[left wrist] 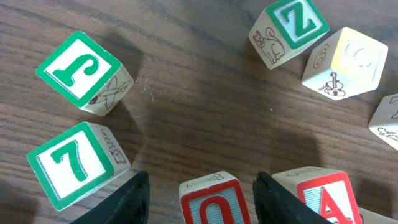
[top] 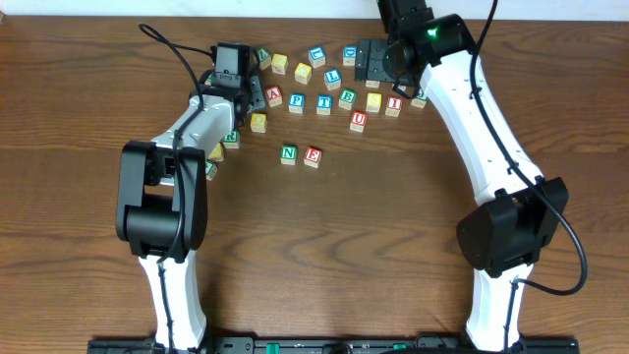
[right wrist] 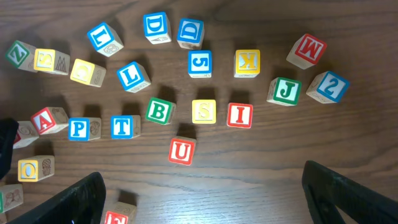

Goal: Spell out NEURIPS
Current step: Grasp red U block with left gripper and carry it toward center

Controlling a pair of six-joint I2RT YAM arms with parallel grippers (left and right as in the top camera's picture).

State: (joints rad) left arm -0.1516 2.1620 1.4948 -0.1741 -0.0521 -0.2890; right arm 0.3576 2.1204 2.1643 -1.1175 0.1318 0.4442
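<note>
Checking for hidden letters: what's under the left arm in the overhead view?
Three cubes poke out beside the left arm: a green-lettered cube, a yellow cube, a green-edged cube. The arm covers part of each; their letters can't be read, and anything fully beneath is hidden.

Setting: robotics lab test bench. Evidence: a white-and-black left arm and right arm are mounted on a black base rail at the edge of a dark wood-grain worktop. Lettered wooden cubes lie on it. The surrounding room is out of view.
</note>
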